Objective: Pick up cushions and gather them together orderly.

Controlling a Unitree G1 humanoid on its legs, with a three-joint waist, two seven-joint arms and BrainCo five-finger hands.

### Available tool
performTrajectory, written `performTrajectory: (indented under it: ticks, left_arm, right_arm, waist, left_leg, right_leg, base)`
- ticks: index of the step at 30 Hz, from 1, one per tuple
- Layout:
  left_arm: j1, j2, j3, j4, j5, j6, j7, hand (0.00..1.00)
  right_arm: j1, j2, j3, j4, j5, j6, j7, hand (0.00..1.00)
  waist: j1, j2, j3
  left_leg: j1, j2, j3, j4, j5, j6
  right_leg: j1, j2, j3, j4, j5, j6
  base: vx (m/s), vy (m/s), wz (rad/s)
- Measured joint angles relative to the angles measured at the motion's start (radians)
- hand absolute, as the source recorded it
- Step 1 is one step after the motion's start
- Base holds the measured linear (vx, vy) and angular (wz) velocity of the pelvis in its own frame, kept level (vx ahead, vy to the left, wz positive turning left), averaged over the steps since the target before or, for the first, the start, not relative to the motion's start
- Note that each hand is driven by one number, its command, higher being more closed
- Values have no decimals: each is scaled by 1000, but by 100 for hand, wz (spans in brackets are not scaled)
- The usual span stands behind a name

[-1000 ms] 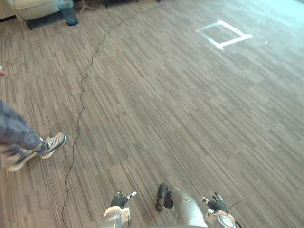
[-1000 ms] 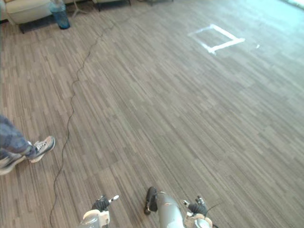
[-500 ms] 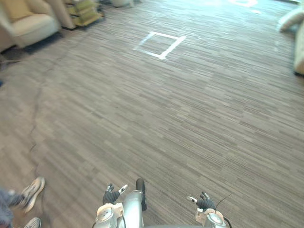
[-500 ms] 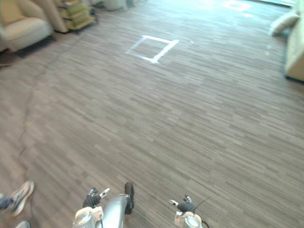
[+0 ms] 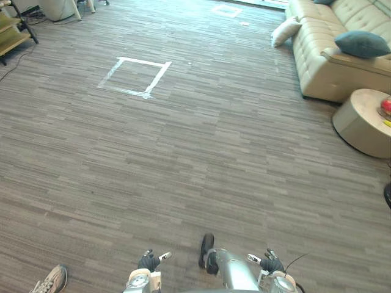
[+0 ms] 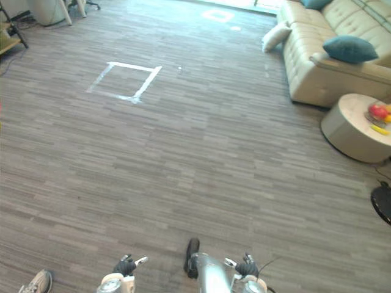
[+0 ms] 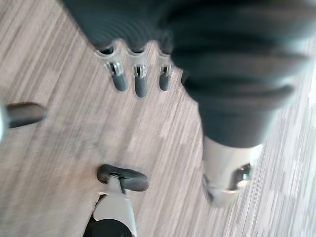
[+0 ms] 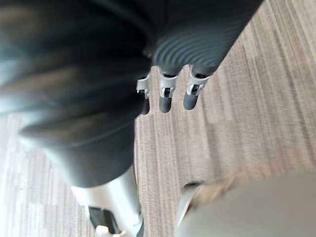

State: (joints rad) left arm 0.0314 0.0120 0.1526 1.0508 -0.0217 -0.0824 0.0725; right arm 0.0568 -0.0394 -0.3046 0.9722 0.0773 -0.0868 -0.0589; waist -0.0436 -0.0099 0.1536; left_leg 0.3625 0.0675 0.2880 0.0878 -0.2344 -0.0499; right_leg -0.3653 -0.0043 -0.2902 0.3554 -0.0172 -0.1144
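Teal cushion (image 5: 361, 44) sat on the sofa (image 5: 321, 73) arm; cream cushion (image 5: 285, 32) leaned against its side on the floor.
Left robot hand (image 5: 148, 261) and right robot hand (image 5: 271, 264) hung empty with loose fingers, well apart from both. Best to walk close first, skirt the round bench (image 5: 363, 122), and reach only when near.

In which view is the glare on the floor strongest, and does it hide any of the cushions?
Left eye view: glare washes the far floor pale around the small taped square; the cream cushion by the sofa sits at its edge yet keeps its outline. Right eye view: the teal cushion on the sofa arm is evenly lit, with no glare.
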Motion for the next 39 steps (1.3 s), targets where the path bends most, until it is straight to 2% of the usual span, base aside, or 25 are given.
performTrajectory:
  ticks: [2, 4, 6, 8, 11, 13, 14, 16, 17, 18, 19, 20, 21, 22, 23, 26, 27, 28, 30, 31, 34, 35, 36, 37, 39]
  left_arm:
    - [11, -11, 53, -6, 11, 1, -2, 0]
    - [26, -27, 108, -52, 20, 3, -5, 0]
    - [28, -23, 112, -90, 20, 1, -7, 0]
    - [59, -9, 111, -142, 13, -9, -10, 0]
    - [65, -21, 113, -162, -3, -25, -9, 0]
    - [69, -27, 103, -166, -21, -38, -8, 0]
    - [69, -29, 82, -168, -22, -42, -7, 0]
    - [69, -32, 70, -168, -23, -42, -7, 0]
    - [69, -30, 64, -162, -21, -42, -7, 0]
    - [75, -13, 64, -154, -19, -42, -10, 0]
    - [76, 6, 64, -146, -20, -41, -10, 0]
    - [63, 31, 61, -132, -18, -40, -10, 0]
    - [59, 40, 53, -119, -19, -37, -7, 0]
    - [55, 45, 50, -113, -18, -36, -7, 0]
    - [57, 42, 45, -101, -17, -24, -6, 0]
    - [61, 27, 44, -95, -18, -20, -5, 0]
    - [57, 27, 29, -67, -18, -19, -5, 0]
    - [58, 26, 23, -65, -17, -19, -6, 0]
    - [61, 19, 28, -64, -17, -15, -4, 0]
    - [49, -13, 33, -53, -16, -13, 0, 0]
    - [41, -76, 70, -80, 3, -20, -8, 0]
    - [42, -74, 86, -79, 6, -17, -12, 0]
    - [47, -73, 98, -87, 8, -18, -12, 0]
    - [61, -74, 120, -105, 12, -19, -9, 0]
    - [89, -54, 126, -130, 8, -19, -8, 0]
  right_arm:
    - [-1, 4, -1, -17, 0, 0, 3, 0]
    - [-4, 9, 17, -26, 1, 9, 1, 0]
    - [-11, 10, 44, -15, 1, 19, -1, 0]
    - [2, 31, 71, -19, 1, 19, -2, 0]
    - [4, 28, 71, -13, 0, 23, -5, 0]
    - [4, 26, 72, -12, 0, 28, -4, 0]
    - [2, 14, 74, -7, -1, 26, -5, 0]
    - [6, 3, 76, 21, -3, 26, -4, 0]
    - [8, 6, 77, 35, -12, 28, -4, 0]
    - [18, 21, 74, 34, -22, 26, -4, 0]
    - [25, 34, 70, 34, -25, 25, -3, 0]
    - [38, 57, 68, 31, -39, 25, 1, 0]
    - [44, 62, 67, 25, -37, 21, 1, 0]
    - [42, 61, 67, 23, -37, 16, 0, 0]
    - [43, 53, 69, 10, -39, 13, 1, 0]
    - [61, 40, 72, -30, -39, 2, 1, 0]
    - [49, 37, 59, -59, -37, -12, 5, 0]
    - [46, 38, 53, -61, -36, -11, 5, 0]
    - [48, 39, 56, -58, -36, -9, 4, 0]
    - [13, 20, 55, -53, -40, -4, 4, 0]
    - [12, 15, 34, -61, -37, 5, 3, 0]
    - [20, -11, 67, -61, -38, 12, 1, 0]
    - [21, -17, 79, -61, -38, 17, 0, 0]
    - [21, -18, 81, -54, -35, 20, -2, 0]
    - [27, -5, 82, -52, -33, 27, -5, 0]
  waist:
    - [1, 24, 5]
    - [24, 59, 25]
    - [49, 51, 60]
    - [58, 11, 56]
    - [76, 15, 49]
    - [86, 23, 45]
    - [101, 47, 29]
    - [108, 59, 22]
    - [114, 45, 9]
    - [113, 17, -24]
    - [104, -18, -39]
    - [97, -63, -24]
    - [91, -73, -26]
    - [86, -75, -25]
    - [83, -58, -16]
    - [80, -33, -16]
    - [45, -26, -12]
    - [41, -23, -11]
    - [43, -23, -12]
    - [55, 51, -11]
    - [26, 66, 7]
    - [36, 88, 0]
    - [46, 95, 3]
    - [53, 98, 8]
    - [57, 75, 12]
  left_leg:
    - [-100, 49, -11, 275, 16, -23]
    - [-320, 134, -83, 820, 184, -85]
    - [-423, 175, -81, 1057, 103, -60]
    - [-556, 169, -49, 995, 37, -28]
    - [-650, 130, -16, 706, -7, -10]
    - [-698, 67, -27, 338, 69, -50]
    - [-751, 60, -44, 205, 123, -71]
    - [-769, 57, -51, 146, 160, -35]
    - [-754, 44, -55, 167, 276, -11]
    - [-741, 7, -44, 175, 305, 28]
    - [-724, -27, -24, 189, 275, 61]
    - [-649, -72, -2, 226, 181, 87]
    - [-614, -85, -1, 236, 146, 85]
    - [-581, -93, -1, 243, 119, 87]
    - [-487, -95, 3, 238, 58, 86]
    - [-333, -81, 4, 180, -14, 90]
    - [-139, -71, -29, 67, -61, 70]
    - [-100, -74, -38, 44, -61, 54]
    - [-35, -73, -78, 58, -106, -10]
    - [-34, -14, -98, 95, -99, -41]
    - [-83, -21, -194, 344, 13, -58]
    - [-243, 34, -189, 722, 193, -77]
    - [-292, 64, -183, 836, 227, -79]
    - [-392, 128, -145, 1021, 196, -44]
    - [-510, 163, -88, 1082, 115, -19]
  right_leg:
    - [28, 20, 8, 38, -62, -27]
    - [147, 85, 68, -16, -98, -47]
    - [305, 118, 141, -74, -126, -61]
    - [453, 108, 228, -172, -161, -48]
    - [554, 72, 305, -227, -198, -13]
    - [631, 32, 353, -281, -232, 17]
    - [660, 29, 374, -319, -252, 48]
    - [706, 16, 389, -325, -279, 91]
    - [719, -11, 407, -287, -298, 116]
    - [691, -51, 419, -194, -314, 141]
    - [638, -81, 425, -58, -322, 171]
    - [501, -114, 450, 321, -212, 294]
    - [446, -119, 458, 469, -134, 324]
    - [407, -121, 455, 555, -122, 326]
    - [333, -125, 414, 681, -156, 267]
    - [190, -121, 290, 690, -237, 204]
    - [13, -86, 124, 320, -250, 160]
    - [13, -65, 104, 164, -186, 140]
    - [23, 19, 137, -67, 119, -14]
    - [41, 48, 113, -39, 80, -28]
    - [91, 3, 74, 103, -109, 3]
    - [167, 22, 76, 89, -182, 0]
    - [200, 32, 77, 81, -203, -6]
    - [276, 52, 80, 58, -236, -13]
    - [399, 57, 92, -19, -267, -6]
  base:
    - [493, -119, -24]
    - [762, -111, -84]
    - [701, 4, -122]
    - [637, 24, -100]
    - [497, 113, -75]
    - [633, 246, -60]
    - [598, 284, -54]
    - [617, 332, -53]
    - [746, 404, -56]
    - [906, 478, -45]
    - [869, 449, -34]
    - [862, 432, -21]
    - [696, 338, -13]
    - [530, 231, -16]
    - [512, 216, -21]
    - [838, 205, 2]
    - [1251, 108, 68]
    - [1515, 34, 82]
    - [884, -45, 30]
    - [752, -52, 21]
    - [680, -126, 51]
    - [622, -147, 21]
    - [722, -75, -10]
    - [600, -64, -23]
    - [565, -80, -11]
